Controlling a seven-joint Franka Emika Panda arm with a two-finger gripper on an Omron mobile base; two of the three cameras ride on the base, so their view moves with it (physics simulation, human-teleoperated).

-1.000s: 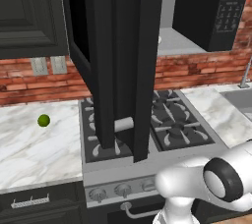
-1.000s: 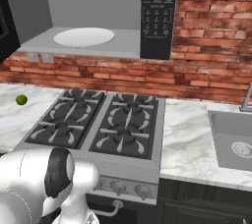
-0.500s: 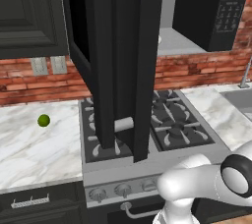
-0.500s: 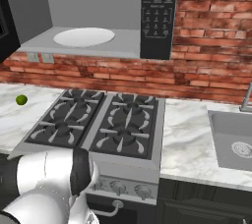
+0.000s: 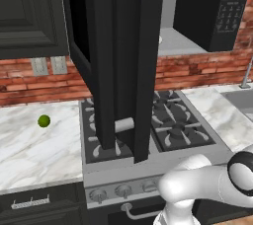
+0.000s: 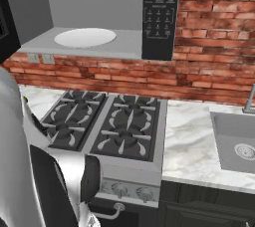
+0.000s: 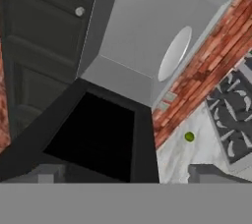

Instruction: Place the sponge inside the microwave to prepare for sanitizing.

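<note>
Microwave (image 6: 99, 17): door (image 5: 123, 61) swung wide, pale plate (image 6: 84, 37) inside.
Gripper (image 7: 123, 175): jaws spread, holding nothing.
Green ball (image 5: 44, 121): on marble counter (image 5: 34, 145).

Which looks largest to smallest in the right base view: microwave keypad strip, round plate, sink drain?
1. Keypad strip
2. Round plate, clearly smaller in area than the keypad strip
3. Sink drain, clearly smallest

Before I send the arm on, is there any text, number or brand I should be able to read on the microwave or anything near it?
None can be read.
Microwave keypad: rows of pale button marks, too small and blurred to read.
Stove knobs: no legible markings.
Wall outlets: blank.
</note>
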